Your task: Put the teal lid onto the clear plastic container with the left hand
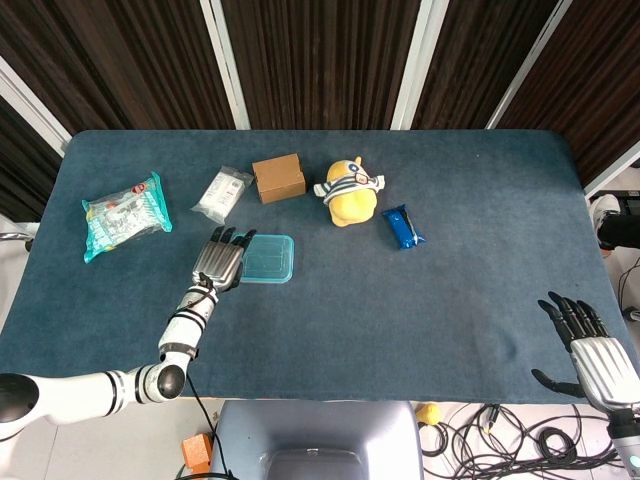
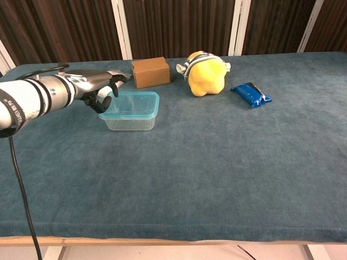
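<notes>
The teal lid (image 1: 268, 258) sits flat on top of the clear plastic container (image 2: 130, 120), its edges lined up with the container's rim, a little left of the table's middle on the dark blue table (image 1: 450, 300). The left hand (image 1: 221, 260) hovers just beside the container's left edge, palm down with its fingers spread and pointing toward the far side; it holds nothing, and from the chest view its dark fingertips (image 2: 103, 105) hang close to the lid's far-left corner, though whether they touch it cannot be told. The right hand (image 1: 590, 350) hovers at the near right corner of the table, well apart from everything, fingers extended and apart, empty. Beyond the container, toward the far side, lie a brown cardboard box (image 1: 278, 177), with a small clear packet (image 1: 222, 193) to its left and a yellow plush toy (image 1: 349, 192) with a striped band to its right. A blue snack wrapper (image 1: 402, 226) lies right of the toy, slightly nearer. A teal and white snack bag (image 1: 124, 214) lies at the far left of the table, well apart from the hand.
</notes>
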Action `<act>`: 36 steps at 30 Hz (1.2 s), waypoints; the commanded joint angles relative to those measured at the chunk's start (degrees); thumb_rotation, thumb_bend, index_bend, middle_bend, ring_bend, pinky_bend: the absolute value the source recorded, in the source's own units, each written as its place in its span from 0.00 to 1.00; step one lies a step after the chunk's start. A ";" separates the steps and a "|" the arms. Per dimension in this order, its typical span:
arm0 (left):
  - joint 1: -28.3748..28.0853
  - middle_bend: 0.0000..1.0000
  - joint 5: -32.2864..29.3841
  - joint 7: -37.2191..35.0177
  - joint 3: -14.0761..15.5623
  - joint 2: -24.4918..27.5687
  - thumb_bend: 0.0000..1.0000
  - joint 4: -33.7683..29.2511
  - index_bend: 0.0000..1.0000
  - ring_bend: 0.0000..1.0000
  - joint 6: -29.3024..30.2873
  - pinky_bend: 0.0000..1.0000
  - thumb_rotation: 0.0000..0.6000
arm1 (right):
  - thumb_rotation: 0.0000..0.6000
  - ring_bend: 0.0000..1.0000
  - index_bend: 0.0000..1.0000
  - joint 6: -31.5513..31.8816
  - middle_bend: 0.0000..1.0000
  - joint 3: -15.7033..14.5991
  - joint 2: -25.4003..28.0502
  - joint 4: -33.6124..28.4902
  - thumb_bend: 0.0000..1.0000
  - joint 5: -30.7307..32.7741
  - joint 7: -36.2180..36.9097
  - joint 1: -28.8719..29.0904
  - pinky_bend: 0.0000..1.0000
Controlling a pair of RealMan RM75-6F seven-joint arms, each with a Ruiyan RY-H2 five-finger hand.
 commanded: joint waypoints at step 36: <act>4.34 0.27 11.69 -1.72 1.64 6.22 0.70 -13.06 0.00 0.09 5.78 0.00 1.00 | 1.00 0.00 0.00 0.08 0.00 -0.06 -0.10 -0.27 0.10 -0.01 -0.79 -0.19 0.00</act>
